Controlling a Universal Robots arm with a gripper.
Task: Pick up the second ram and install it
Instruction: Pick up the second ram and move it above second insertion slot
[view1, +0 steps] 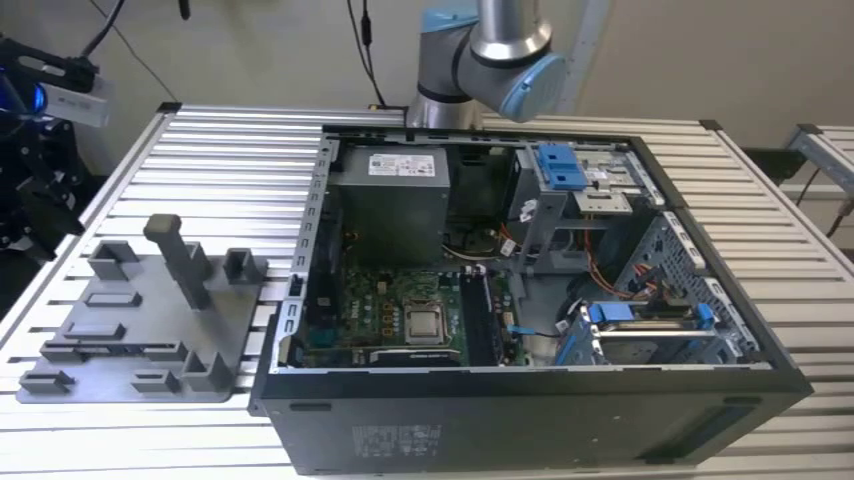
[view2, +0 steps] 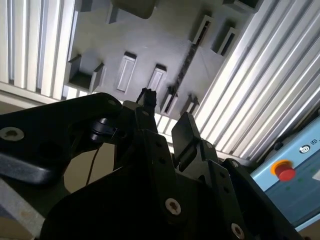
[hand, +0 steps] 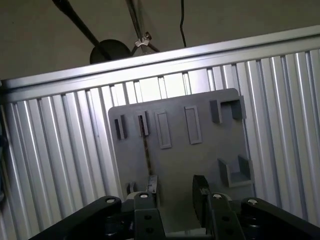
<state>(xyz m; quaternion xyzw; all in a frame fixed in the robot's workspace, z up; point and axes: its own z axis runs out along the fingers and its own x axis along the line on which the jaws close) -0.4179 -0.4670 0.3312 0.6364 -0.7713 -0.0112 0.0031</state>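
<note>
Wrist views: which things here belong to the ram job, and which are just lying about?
Job:
- ram, a dark strip held in the grey fixture
- gripper, open, nearest the ram
- fixture

Lying about:
- red button
- cables
- table

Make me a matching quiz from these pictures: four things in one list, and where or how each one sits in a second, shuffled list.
Things:
A. thin dark memory stick
B. square silver processor chip
C. round red button
D. black two-finger tool

Places or states:
1. on a pale blue box
2. open, facing the stick
3. on the green motherboard inside the open black computer case
4. edge-on in the grey plastic fixture plate

Pairs: A-4, B-3, C-1, D-2.
</note>
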